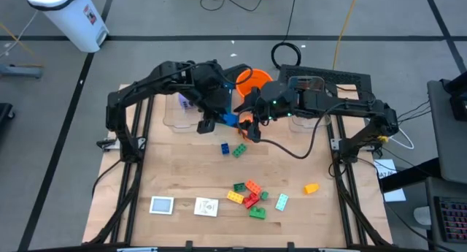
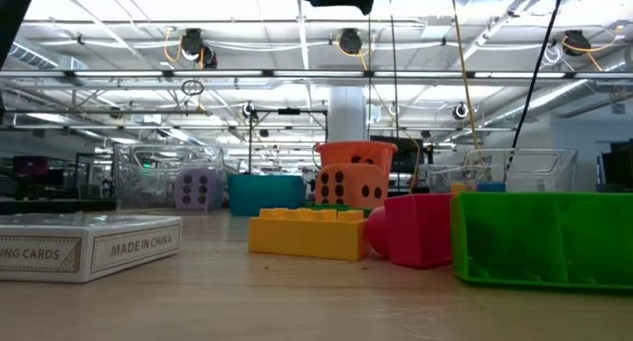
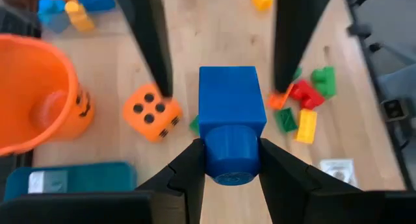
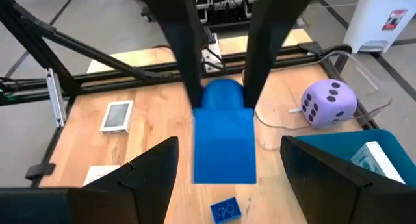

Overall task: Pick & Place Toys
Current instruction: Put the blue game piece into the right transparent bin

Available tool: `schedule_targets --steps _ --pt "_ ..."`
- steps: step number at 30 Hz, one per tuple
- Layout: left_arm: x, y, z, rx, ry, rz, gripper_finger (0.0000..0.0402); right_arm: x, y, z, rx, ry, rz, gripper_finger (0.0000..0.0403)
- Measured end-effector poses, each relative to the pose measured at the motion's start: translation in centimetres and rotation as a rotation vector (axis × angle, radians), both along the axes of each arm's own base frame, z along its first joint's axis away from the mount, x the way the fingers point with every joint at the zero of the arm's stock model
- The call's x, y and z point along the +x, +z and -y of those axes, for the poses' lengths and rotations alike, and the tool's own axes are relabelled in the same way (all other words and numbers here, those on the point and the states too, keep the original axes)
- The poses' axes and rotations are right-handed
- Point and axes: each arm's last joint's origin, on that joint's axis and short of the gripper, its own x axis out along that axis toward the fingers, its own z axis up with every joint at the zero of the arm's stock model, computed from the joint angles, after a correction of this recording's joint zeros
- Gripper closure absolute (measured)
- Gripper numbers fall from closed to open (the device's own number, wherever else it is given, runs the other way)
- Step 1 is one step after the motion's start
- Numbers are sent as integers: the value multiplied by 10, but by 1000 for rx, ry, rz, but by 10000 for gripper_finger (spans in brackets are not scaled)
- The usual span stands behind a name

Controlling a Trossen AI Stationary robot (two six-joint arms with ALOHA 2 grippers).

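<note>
Near the top centre of the high view, the left gripper (image 1: 219, 120) and the right gripper (image 1: 248, 124) are meeting above the far part of the wooden table (image 1: 182, 172), with a blue brick (image 1: 230, 120) between them. In the left wrist view the left arm's two dark fingers (image 3: 188, 169) are closing on the round stud end of this blue brick (image 3: 229, 123), gripping it from both sides in the lower centre of the frame. In the right wrist view the same brick (image 4: 224, 136) is hanging in the middle, and the right arm's own fingers (image 4: 153, 165) are standing wide apart on either side of it, not touching it as far as the angle lets one judge. Below the brick, an orange die (image 3: 153, 112) is sitting on the table beside the orange bucket (image 3: 39, 87) at the left of the left wrist frame. A purple die (image 4: 328, 102) is resting at the right of the right wrist view, seemingly inside a clear bin (image 4: 364, 97), next to a teal box (image 4: 370, 159). In the high view, a small blue and green pair of bricks (image 1: 233, 149) is lying at centre, a cluster of mixed bricks (image 1: 249, 196) is lying at lower centre, a yellow brick (image 1: 311, 187) is sitting to their right, and two white cards (image 1: 184, 205) are lying at lower left.
</note>
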Motion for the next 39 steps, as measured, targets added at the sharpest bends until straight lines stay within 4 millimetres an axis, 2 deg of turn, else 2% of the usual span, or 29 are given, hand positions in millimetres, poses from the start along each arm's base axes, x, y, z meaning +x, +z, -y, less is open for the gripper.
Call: schedule_targets --steps 3,10,16,20,29,36,39 --pt "0 0 0 -9 -4 5 265 1 -5 0 8 -4 -6 137" --pt "3 2 0 -18 -14 43 277 3 -2 0 -4 0 29 138" --pt "4 3 2 -18 -21 48 264 3 0 0 -11 4 49 138" --pt "6 4 3 -12 -27 71 277 2 1 0 -11 6 47 141" --pt "5 4 3 -9 -25 72 260 3 1 0 -9 10 49 197" --pt "5 4 3 -10 -15 70 274 3 1 0 -9 8 49 246" --pt "5 4 3 -9 -11 68 256 3 0 1 -10 3 48 264"
